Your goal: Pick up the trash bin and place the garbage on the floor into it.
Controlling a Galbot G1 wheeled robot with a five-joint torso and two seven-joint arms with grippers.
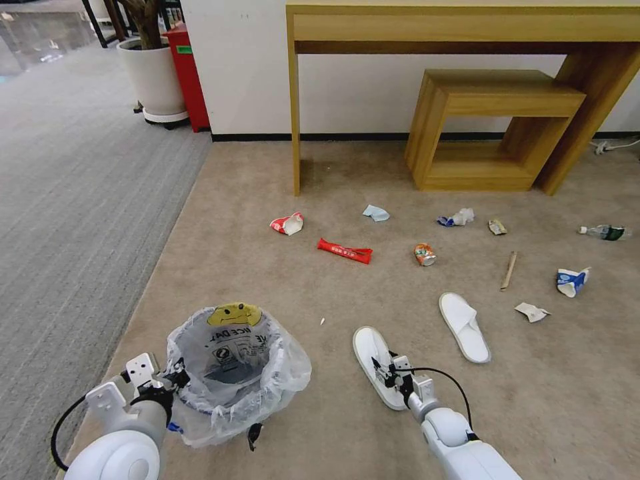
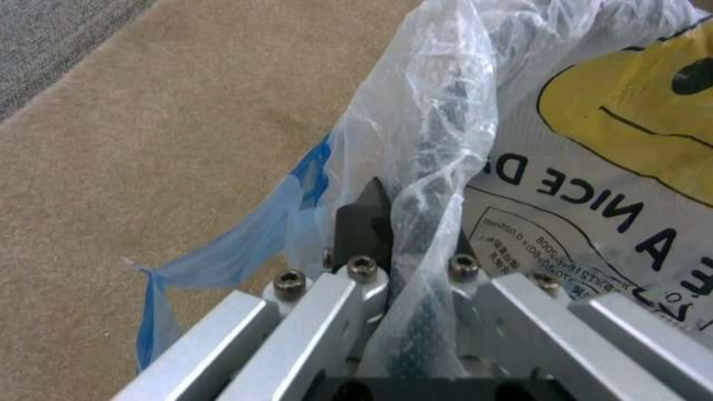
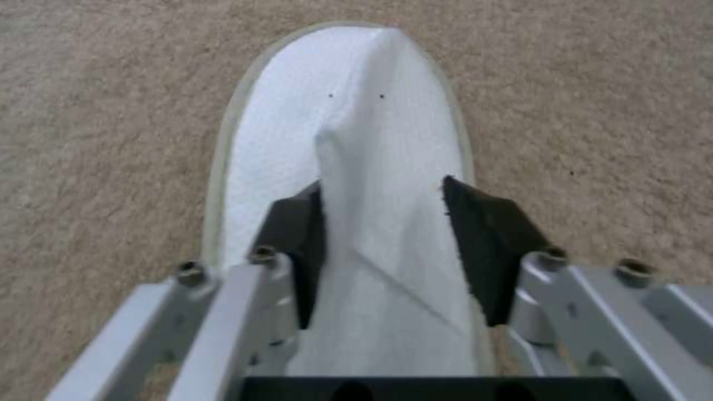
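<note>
- Clear plastic lines the trash bin [image 1: 230, 363] on the beige floor [image 1: 267, 280], at the left; the left gripper [image 2: 405, 223] is clamped on its rim.
- Right of it, the right gripper [image 3: 382, 223] straddles a white slipper [image 1: 373, 363], pads closing around the upper's raised fold.
- Second slipper [image 1: 465, 327] and litter lie beyond.

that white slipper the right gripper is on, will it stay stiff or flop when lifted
Probably floppy: the slipper's thin upper is already bunched into a ridge between the right gripper's pads. Likely light, being thin fabric. Heel and toe may sag, since the grip is around the middle.
</note>
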